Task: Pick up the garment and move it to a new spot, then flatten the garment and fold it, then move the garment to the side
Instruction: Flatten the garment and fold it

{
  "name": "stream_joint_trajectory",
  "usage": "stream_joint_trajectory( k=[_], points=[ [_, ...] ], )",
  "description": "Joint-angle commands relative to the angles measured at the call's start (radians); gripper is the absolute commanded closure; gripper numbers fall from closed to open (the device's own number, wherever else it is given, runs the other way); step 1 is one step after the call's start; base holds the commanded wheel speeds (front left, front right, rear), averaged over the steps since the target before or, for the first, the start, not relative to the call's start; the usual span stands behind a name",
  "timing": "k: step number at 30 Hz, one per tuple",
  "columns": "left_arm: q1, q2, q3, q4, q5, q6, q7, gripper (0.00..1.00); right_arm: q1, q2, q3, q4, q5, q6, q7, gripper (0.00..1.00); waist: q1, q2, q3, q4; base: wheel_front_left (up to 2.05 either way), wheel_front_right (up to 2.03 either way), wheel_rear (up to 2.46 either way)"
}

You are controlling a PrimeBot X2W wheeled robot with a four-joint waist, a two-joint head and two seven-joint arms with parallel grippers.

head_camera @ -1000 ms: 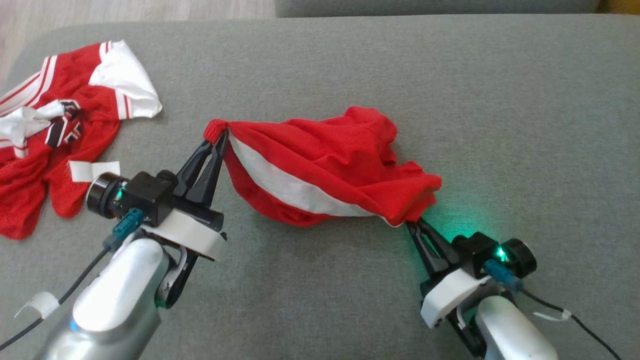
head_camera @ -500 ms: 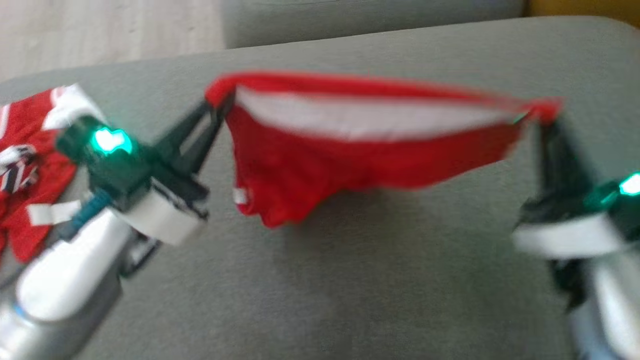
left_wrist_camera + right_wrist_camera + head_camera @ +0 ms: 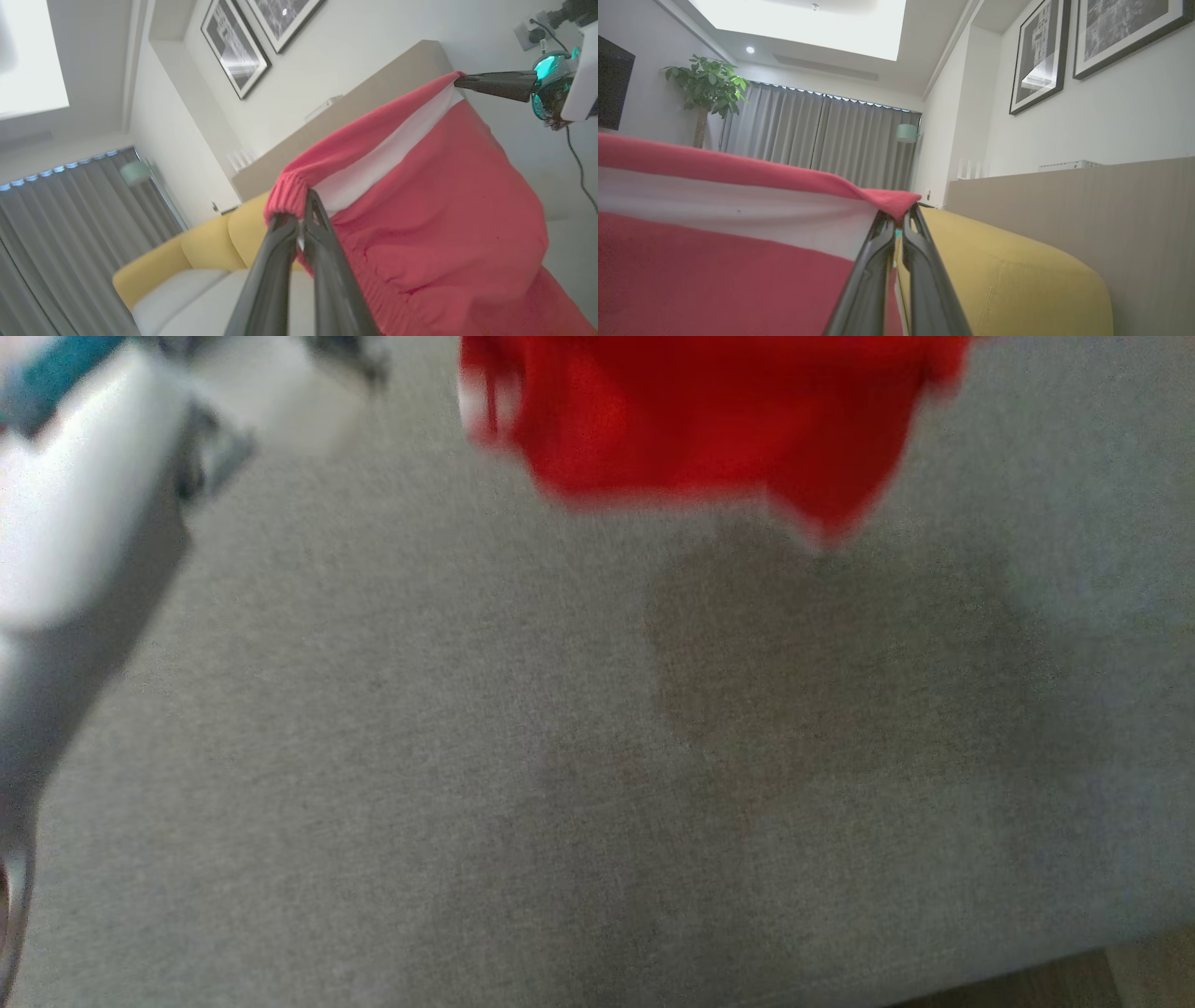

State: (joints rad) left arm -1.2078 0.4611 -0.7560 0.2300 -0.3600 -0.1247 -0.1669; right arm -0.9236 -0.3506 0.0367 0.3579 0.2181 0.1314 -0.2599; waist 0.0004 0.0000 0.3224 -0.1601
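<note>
Your left gripper [image 3: 301, 219] pinches a waistband end and right gripper a leg-hem corner of the red shorts [image 3: 444, 210]; they look light and limp, so that elastic waistband is your surest hold.

Red fabric garment [image 3: 444, 210] w/ a white band along its smooth side edge is hanging clear above the grey upholstered cushion [image 3: 373, 756]. Top edge is stretching taut btwn its two pinched corners; the rest is drooping below, lower hem blurred.
</note>
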Motion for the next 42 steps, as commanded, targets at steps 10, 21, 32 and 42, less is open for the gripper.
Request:
stream_joint_trajectory(
  k=[10,21,32,42],
  points=[
    [-0.110,-0.061,0.086,0.055,0.126,0.058,-0.094,1.00,-0.037,-0.033,-0.060,-0.077,-0.069,-0.001,-0.002,1.00,-0.0004,0.0000,0.109,-0.011,0.00,0.00,0.00],
    [0.496,-0.009,0.017,-0.055,0.087,0.047,-0.095,1.00,0.473,0.007,-0.069,-0.142,0.028,-0.001,-0.002,1.00,-0.0004,0.0000,0.041,-0.027,0.00,0.00,0.00],
    [0.844,0.031,-0.087,-0.102,0.001,0.026,-0.042,1.00,0.886,0.021,-0.131,-0.326,0.033,-0.001,0.035,1.00,-0.0004,0.0000,-0.062,-0.032,0.00,0.00,0.00],
    [0.836,0.022,-0.096,-0.221,-0.089,0.013,0.043,1.00,0.974,0.061,-0.218,-0.462,0.067,-0.001,0.146,1.00,-0.0004,0.0000,-0.043,0.012,0.00,0.00,0.00]
  ],
)
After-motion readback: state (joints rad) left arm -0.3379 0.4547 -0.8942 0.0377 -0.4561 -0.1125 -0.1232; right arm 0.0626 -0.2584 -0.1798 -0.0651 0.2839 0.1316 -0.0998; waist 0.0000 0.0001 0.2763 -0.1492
